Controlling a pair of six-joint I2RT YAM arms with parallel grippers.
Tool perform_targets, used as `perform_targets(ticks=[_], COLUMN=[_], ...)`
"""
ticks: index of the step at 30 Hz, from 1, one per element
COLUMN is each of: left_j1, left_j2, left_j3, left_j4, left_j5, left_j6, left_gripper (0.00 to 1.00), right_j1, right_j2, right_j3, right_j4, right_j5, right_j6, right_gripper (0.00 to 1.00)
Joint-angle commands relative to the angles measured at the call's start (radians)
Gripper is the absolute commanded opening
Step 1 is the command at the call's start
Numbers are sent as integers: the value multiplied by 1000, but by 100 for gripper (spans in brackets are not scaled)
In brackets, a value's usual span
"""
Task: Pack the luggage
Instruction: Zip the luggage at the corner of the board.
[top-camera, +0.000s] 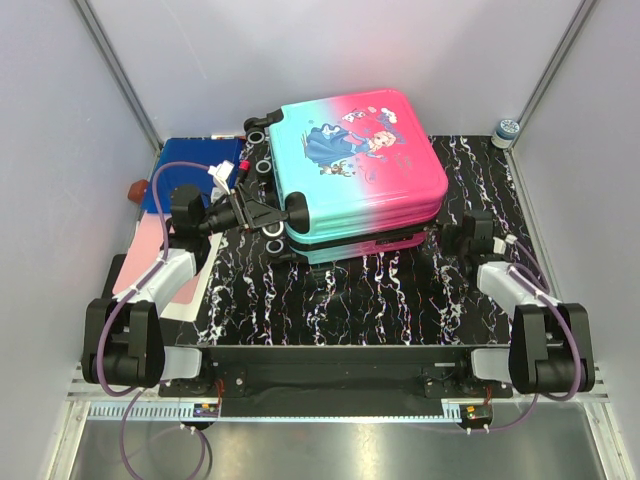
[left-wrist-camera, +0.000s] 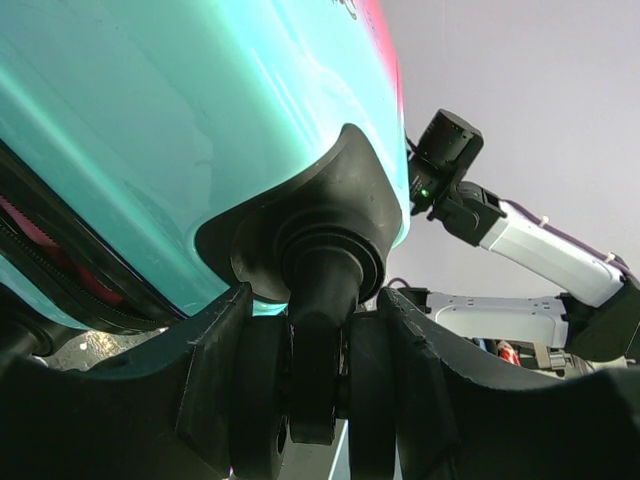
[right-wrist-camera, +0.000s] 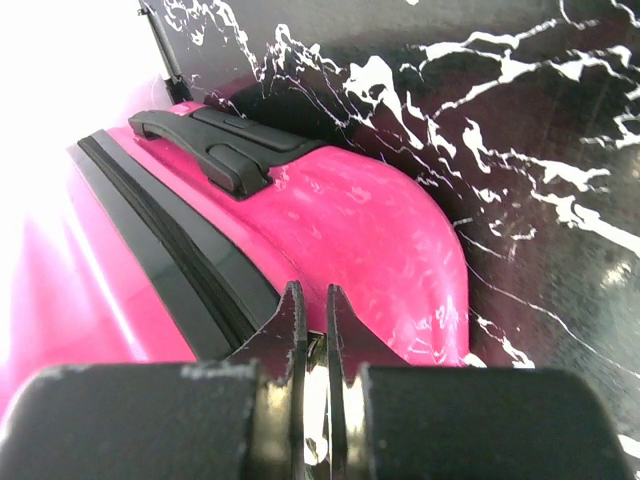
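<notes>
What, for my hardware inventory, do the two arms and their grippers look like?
Both the left arm and right arm have white links, black joints and purple cables. The left gripper and right gripper are black with wedge-shaped fingers; the right's tips look scuffed.

Oddments around a black, white-veined marble-pattern tabletop (top-camera: 380, 300)

A flat blue rectangular folder (top-camera: 190, 160) lies at ten o'clock, off the tabletop's far left corner. Toward nine o'clock, just beside it, a small reddish-brown object (top-camera: 135, 190) sits against the pale grey left wall (top-camera: 60, 150); what it is cannot be told. A flat pale-pink sheet (top-camera: 150, 245) lies at nine o'clock, and a white flat panel (top-camera: 180, 300) borders its near side at about eight. At two o'clock a small round container with a blue-grey patterned top (top-camera: 506, 131) stands upright in the far right corner. A silver metal rail (top-camera: 320, 408) runs across at six o'clock.
</notes>
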Motion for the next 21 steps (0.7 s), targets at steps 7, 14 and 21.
perform_targets(ticks=[7,14,21], left_j1=[-20,-24,-27], left_j2=[-33,-33,-32], left_j3=[-14,-17,-19], left_j4=[83,90,95], left_j5=[-88,-88,-88], left_j6=[-12,-19,-24], left_gripper=[0,0,0], right_j1=[118,167,230], right_j2=[-141,-136,-134], right_j3=[-47,-42,-33], right_j4=[-114,-116,-113], right_j5=[-89,-54,-21], right_j6=[23,43,67], right_gripper=[0,0,0])
